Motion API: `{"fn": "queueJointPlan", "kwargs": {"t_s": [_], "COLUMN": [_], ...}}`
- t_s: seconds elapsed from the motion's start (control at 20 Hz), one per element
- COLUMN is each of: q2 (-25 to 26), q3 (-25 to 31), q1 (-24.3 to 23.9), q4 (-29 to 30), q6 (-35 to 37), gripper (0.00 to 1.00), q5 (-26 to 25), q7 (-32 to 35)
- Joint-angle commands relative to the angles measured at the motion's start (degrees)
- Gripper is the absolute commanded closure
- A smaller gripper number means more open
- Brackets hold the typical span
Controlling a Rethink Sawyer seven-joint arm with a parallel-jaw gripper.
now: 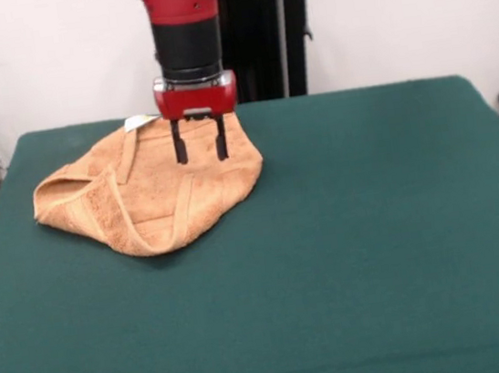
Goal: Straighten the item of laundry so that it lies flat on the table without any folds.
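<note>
A red and black robot arm (185,29) comes straight down and ends in a hand (200,153) with two thin black fingers (180,146) pointing downward. The fingers stand apart with a clear gap between them, so the hand is open and holds nothing. Their tips sit just above, or perhaps barely touching, the cloth below; which one cannot be told from this angle.

Directly under the hand lies an orange-tan terry towel (145,196), rumpled and partly folded over itself. Most of the towel spreads from beneath the hand toward the picture's left and toward the camera. A woven border band runs across the folded layers, forming raised ridges, and the edge on the camera side curls up in a thick rolled lip. A small white tag (139,122) peeks out at the towel's far edge, just to the picture's left of the hand.

The towel rests on a dark green bench (377,243), which stretches wide and bare on the picture's right of the hand and in front of it.
</note>
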Motion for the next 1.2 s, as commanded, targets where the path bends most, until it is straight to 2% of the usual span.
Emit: {"fn": "queueJointPlan", "kwargs": {"t_s": [0.05,0.4,0.65,1.05,1.1,1.2], "q2": [7.7,13.4,15.6,15.5,15.5,15.5], "q3": [6.1,8.1,8.4,6.9,6.7,7.1], "q1": [-0.2,-1.8,-1.6,0.1,0.3,-0.2], "q4": [-7.9,-11.4,-12.7,-12.7,-12.7,-12.4], "q6": [-0.6,-3.4,-5.2,-7.0,-7.4,-7.8], "gripper": [0.00,0.00,0.00,0.00,1.00,1.00], "q5": [0.8,-1.0,-1.5,-1.6,-1.6,-1.7], "q7": [8.0,7.5,8.1,8.9,9.2,9.5]}}
